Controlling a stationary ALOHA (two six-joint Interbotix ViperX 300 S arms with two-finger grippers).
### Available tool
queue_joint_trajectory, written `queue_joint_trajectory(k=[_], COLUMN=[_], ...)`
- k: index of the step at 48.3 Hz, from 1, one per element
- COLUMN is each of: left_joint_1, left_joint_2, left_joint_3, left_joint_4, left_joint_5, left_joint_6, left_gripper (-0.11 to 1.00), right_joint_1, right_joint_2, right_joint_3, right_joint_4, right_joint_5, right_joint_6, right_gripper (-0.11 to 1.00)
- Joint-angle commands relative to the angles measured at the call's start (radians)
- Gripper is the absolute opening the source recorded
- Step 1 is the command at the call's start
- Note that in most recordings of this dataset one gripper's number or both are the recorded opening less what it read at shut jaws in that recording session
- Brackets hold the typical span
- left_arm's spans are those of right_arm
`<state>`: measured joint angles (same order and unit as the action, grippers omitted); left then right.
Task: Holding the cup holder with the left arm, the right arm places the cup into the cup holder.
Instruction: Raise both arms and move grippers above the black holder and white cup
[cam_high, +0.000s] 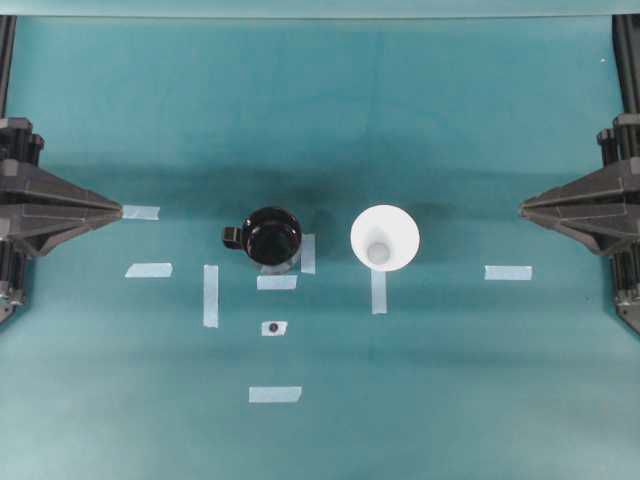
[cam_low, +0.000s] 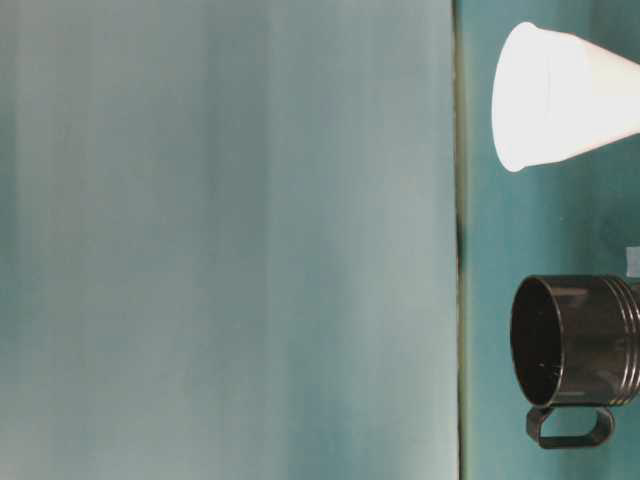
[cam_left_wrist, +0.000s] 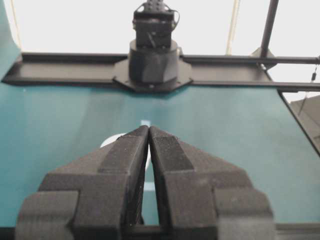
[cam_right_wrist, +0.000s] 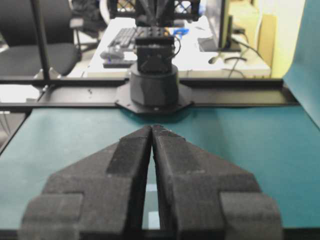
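Standing upright near middle of teal surface (cam_high: 100, 100): cup holder (cam_high: 272, 236), glossy black, handle tab toward your left arm. Just beside it, apart, toward your right arm: cup (cam_high: 385, 238), white, rim up. Tape strips (cam_high: 210, 295) lay scattered round both. Left gripper (cam_high: 118, 211) sat at left edge, well apart from holder; its jaws were closed tip to tip, holding nothing. Right gripper (cam_high: 523, 207) sat at right edge, well apart from cup; jaws likewise closed and empty.
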<state>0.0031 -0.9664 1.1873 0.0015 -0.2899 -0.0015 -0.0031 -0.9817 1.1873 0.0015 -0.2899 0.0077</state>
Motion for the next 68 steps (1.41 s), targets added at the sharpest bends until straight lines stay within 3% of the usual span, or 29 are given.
queue_joint_trajectory(k=[1, 9, 14, 23, 46, 68], left_joint_1=[0.002, 0.000, 0.002, 0.011, 0.071, 0.078], left_joint_2=[0.020, 0.055, 0.087, 0.149, 0.298, 0.453], left_joint_3=[-0.021, -0.055, -0.083, -0.117, -0.215, -0.342], left_joint_4=[0.011, 0.012, 0.012, 0.011, 0.017, 0.017], left_joint_5=[0.003, 0.043, 0.086, 0.161, 0.385, 0.600], left_joint_6=[-0.015, -0.035, -0.041, -0.040, -0.025, -0.028], left_gripper=[0.16, 0.03, 0.03, 0.03, 0.03, 0.03], right_joint_1=[-0.005, -0.006, -0.006, -0.021, -0.087, -0.141], right_joint_2=[0.023, 0.021, 0.025, 0.048, 0.337, 0.640], right_joint_3=[-0.015, -0.002, -0.014, -0.029, -0.262, -0.477], right_joint_4=[0.003, 0.078, 0.080, 0.080, 0.080, 0.080], right_joint_5=[-0.012, -0.009, 0.002, 0.077, 0.463, 0.723], right_joint_6=[0.002, 0.060, 0.106, 0.114, 0.115, 0.117], right_gripper=[0.16, 0.02, 0.01, 0.01, 0.01, 0.01])
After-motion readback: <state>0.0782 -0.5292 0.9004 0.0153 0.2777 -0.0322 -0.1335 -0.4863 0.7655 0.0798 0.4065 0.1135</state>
